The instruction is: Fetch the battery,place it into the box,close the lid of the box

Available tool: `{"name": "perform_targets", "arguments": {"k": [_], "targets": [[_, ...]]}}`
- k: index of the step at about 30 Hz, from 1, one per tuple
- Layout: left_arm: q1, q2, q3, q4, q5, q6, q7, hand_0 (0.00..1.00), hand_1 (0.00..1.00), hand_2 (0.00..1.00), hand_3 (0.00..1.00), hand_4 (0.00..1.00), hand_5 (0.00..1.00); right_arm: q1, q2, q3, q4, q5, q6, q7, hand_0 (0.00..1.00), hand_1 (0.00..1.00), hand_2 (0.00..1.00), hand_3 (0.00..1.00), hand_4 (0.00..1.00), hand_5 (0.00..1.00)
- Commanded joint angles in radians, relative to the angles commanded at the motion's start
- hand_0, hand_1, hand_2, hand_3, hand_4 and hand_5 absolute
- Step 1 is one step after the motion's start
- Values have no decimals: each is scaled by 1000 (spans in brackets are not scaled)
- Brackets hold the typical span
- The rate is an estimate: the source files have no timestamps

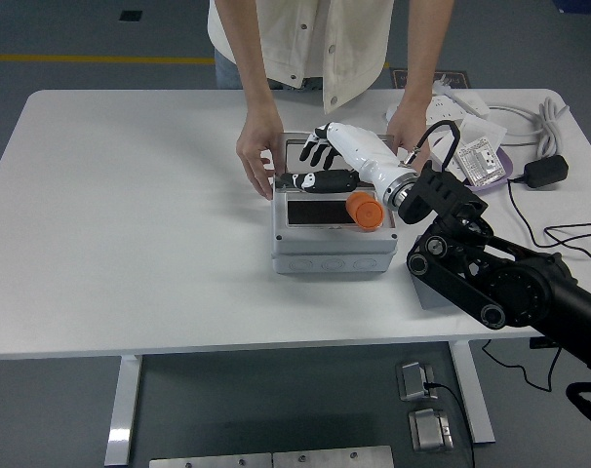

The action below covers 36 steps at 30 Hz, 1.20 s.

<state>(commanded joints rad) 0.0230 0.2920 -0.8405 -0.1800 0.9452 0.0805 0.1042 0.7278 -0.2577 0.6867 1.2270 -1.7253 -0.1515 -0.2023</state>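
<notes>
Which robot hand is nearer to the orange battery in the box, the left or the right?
Right. The right hand reaches over the box, just beyond the orange battery that lies inside. The left hand is not in view.

Right arm enters from the lower right corner and reaches toward the table's far edge. Right hand (pixel 327 148) is white-shelled with dark fingers (pixel 315 152) spread and relaxed, gripping nothing. Person's hands (pixel 259 154) rest near the far edge.

Matt grey plastic box (pixel 332 255), smooth white table (pixel 130 214)
</notes>
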Motion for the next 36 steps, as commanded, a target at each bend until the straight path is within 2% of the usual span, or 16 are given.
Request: {"name": "perform_targets", "arguments": {"k": [1, 2, 7, 8, 9, 13, 14, 15, 22, 28, 31, 32, 36], "targets": [[1, 0, -2, 0, 2, 0, 1, 430, 568, 520, 488, 141, 2, -3, -6, 8, 19, 1, 14, -13, 514, 412, 476, 523, 911, 587], [1, 0, -4, 0, 4, 0, 2, 430, 567, 520, 488, 137, 2, -5, -10, 14, 35, 3, 25, -23, 413, 376, 430, 509, 904, 582], [4, -3, -11, 0, 13, 0, 7, 430, 567, 520, 488, 137, 2, -13, -28, 40, 97, 11, 91, -78, 413, 376, 430, 509, 904, 582], [4, -4, -12, 0, 14, -1, 8, 430, 567, 520, 488, 134, 2, -14, -31, 44, 106, 13, 104, -88, 332, 354, 405, 506, 900, 587], [4, -5, -12, 0, 14, -1, 8, 430, 567, 520, 488, 134, 2, -15, -35, 51, 116, 14, 115, -98, 332, 354, 405, 506, 900, 587], [4, -5, -11, 0, 15, -1, 9, 430, 567, 520, 488, 134, 2, -16, -42, 75, 133, 8, 134, -115, 332, 354, 405, 506, 900, 587], [4, -5, -11, 0, 15, -1, 9, 430, 567, 519, 488, 134, 2, -16, -43, 84, 135, 6, 135, -116, 279, 329, 379, 486, 893, 591], [4, -5, -11, 0, 15, -1, 9, 430, 567, 519, 488, 134, 2, -16, -44, 90, 137, 5, 136, -117, 279, 329, 379, 486, 893, 591], [2, -6, -9, 0, 14, -2, 10, 429, 567, 519, 488, 134, 2, -3, -48, 148, 108, -5, 100, -100, 269, 321, 373, 473, 888, 591], [-2, -6, -9, 0, 18, -3, 11, 429, 567, 519, 487, 132, 2, 29, -31, 151, 28, -14, 43, -75, 270, 326, 374, 473, 885, 595], [-4, -6, -8, 0, 18, -3, 11, 429, 567, 519, 487, 132, 2, 42, -20, 145, -9, -16, 30, -69, 270, 326, 374, 473, 885, 595], [-5, -7, -7, 0, 19, -3, 11, 429, 567, 519, 487, 132, 2, 46, -16, 142, -20, -15, 27, -68, 306, 349, 393, 497, 884, 647], [-7, -8, -6, 0, 21, -4, 12, 429, 567, 519, 487, 132, 2, 54, -3, 125, -63, 2, 19, -59, 306, 349, 393, 497, 884, 647]]}}
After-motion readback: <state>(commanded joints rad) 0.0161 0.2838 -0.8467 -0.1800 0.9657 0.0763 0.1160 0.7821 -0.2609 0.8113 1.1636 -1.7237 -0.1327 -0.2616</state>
